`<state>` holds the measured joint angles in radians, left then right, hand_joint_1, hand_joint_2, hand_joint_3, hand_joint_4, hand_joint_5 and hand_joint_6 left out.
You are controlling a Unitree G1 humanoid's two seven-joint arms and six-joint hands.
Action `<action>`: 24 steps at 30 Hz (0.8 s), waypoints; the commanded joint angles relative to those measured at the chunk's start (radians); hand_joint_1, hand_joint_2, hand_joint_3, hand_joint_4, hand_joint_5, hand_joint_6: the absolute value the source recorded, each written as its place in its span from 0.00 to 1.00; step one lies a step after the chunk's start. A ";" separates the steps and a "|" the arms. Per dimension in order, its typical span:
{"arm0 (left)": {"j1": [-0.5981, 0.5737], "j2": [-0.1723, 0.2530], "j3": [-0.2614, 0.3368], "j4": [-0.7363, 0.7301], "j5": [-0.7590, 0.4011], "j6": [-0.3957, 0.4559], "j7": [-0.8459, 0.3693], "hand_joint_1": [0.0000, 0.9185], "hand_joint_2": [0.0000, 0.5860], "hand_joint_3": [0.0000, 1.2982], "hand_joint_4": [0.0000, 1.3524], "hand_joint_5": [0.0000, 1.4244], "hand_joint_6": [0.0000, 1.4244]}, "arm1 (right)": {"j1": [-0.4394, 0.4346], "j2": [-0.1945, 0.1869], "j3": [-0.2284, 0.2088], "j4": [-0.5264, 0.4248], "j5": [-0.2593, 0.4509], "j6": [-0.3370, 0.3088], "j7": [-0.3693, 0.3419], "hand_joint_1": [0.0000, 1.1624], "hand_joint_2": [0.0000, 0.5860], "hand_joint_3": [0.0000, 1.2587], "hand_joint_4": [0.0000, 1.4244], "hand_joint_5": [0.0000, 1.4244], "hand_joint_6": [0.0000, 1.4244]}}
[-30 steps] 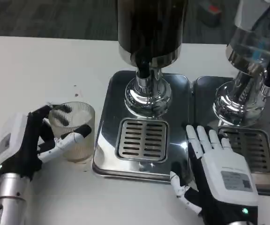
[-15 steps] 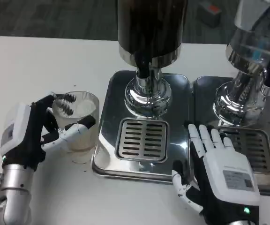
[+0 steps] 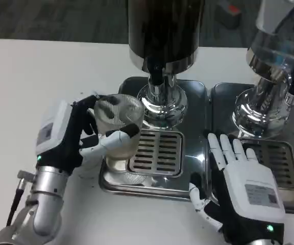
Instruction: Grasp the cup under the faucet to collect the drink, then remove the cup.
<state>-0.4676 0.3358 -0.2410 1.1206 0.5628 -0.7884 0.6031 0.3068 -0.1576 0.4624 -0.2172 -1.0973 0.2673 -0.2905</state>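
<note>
A white table (image 3: 34,76) fills the scene, with dark grey carpet (image 3: 55,20) beyond its far edge at twelve o'clock. On the table sit two shiny metal drip trays side by side. The nearer tray (image 3: 193,168) has a slotted grate (image 3: 154,152), and a dark drink dispenser (image 3: 165,30) rises behind it on a chrome base, its black faucet (image 3: 157,74) pointing down. A second dispenser (image 3: 277,66) with a clear tank stands at two o'clock over the other tray (image 3: 223,109). The left hand (image 3: 68,138), coming in from seven o'clock, grips a clear plastic cup (image 3: 117,130), fingers wrapped around its sides. The cup is upright over the left edge of the grate, at about eight o'clock from the faucet. The right hand (image 3: 241,191) lies flat at five o'clock, fingers spread and pointing away, holding nothing, resting where the two trays meet.
</note>
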 commanded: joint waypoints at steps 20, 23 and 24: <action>-0.151 -0.071 -0.191 0.119 0.167 0.075 0.230 0.52 0.10 0.40 0.47 0.61 0.64 | 0.048 0.050 0.012 -0.053 -0.042 0.076 -0.052 0.28 0.90 0.02 0.00 0.00 0.01; -0.152 -0.088 -0.199 0.127 0.166 0.091 0.241 0.52 0.10 0.40 0.47 0.61 0.63 | 0.043 0.052 0.013 -0.052 -0.043 0.075 -0.048 0.28 0.90 0.02 0.00 0.00 0.01; -0.153 -0.091 -0.202 0.129 0.165 0.094 0.244 0.52 0.10 0.40 0.47 0.61 0.63 | 0.042 0.053 0.014 -0.051 -0.044 0.076 -0.048 0.28 0.90 0.02 0.00 0.00 0.01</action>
<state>-0.5957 0.2604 -0.4311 1.2395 0.7217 -0.7068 0.8240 0.3530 -0.1152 0.4766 -0.2532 -1.1316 0.3356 -0.3268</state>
